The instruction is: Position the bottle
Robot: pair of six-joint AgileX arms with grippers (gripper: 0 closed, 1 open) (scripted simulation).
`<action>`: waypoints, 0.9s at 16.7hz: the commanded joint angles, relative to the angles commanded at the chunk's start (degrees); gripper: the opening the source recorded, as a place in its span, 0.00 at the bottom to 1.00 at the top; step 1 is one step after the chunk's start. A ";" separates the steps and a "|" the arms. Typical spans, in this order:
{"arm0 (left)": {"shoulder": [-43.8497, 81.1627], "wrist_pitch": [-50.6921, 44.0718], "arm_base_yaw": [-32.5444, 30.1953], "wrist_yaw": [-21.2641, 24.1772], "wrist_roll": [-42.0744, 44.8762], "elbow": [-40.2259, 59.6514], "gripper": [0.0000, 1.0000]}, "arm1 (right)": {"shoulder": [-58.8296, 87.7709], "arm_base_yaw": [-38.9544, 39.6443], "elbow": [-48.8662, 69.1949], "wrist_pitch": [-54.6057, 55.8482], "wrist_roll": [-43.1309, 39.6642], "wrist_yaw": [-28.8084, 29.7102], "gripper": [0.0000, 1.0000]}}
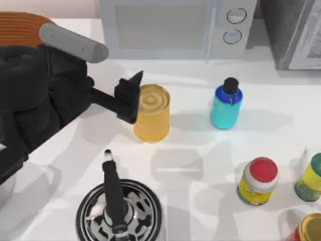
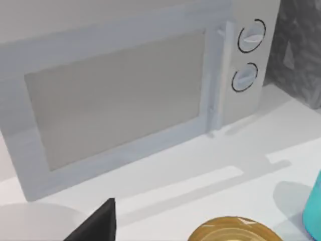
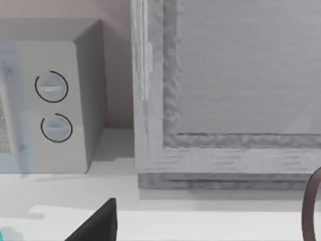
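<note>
My left end effector (image 1: 131,98) sits against the yellow can (image 1: 152,112); can't tell its grip state. The bottle (image 1: 225,106) stands upright on the tabletop (image 1: 271,120), off to its right beyond the can. Left arm looks nearer.

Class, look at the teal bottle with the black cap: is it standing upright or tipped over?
Upright. In the top view the bottle stands on its base on the table, black cap uppermost, apart from the yellow can.
</note>
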 joint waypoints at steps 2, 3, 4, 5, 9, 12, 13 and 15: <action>11.64 2.76 -4.39 0.28 0.25 5.25 1.00 | 0.00 0.00 0.00 0.00 0.00 0.00 1.00; 16.95 4.05 -6.42 0.41 0.36 7.68 1.00 | 0.00 0.00 0.00 0.00 0.00 0.00 1.00; 21.81 5.24 -8.29 0.54 0.46 9.92 1.00 | 0.00 0.00 0.00 0.00 0.00 0.00 1.00; 26.15 6.32 -9.99 0.65 0.55 11.94 1.00 | 0.00 0.00 0.00 0.00 0.00 0.00 1.00; 37.56 9.10 -14.14 0.85 0.74 16.89 1.00 | 0.00 0.00 0.00 0.00 0.00 0.00 1.00; 39.76 9.43 -14.39 0.71 0.73 17.29 1.00 | 0.00 0.00 0.00 0.00 0.00 0.00 1.00; 39.76 9.43 -14.39 0.71 0.73 17.29 1.00 | 0.00 0.00 0.00 0.00 0.00 0.00 1.00; 39.76 9.43 -14.39 0.71 0.73 17.29 1.00 | 0.00 0.00 0.00 0.00 0.00 0.00 1.00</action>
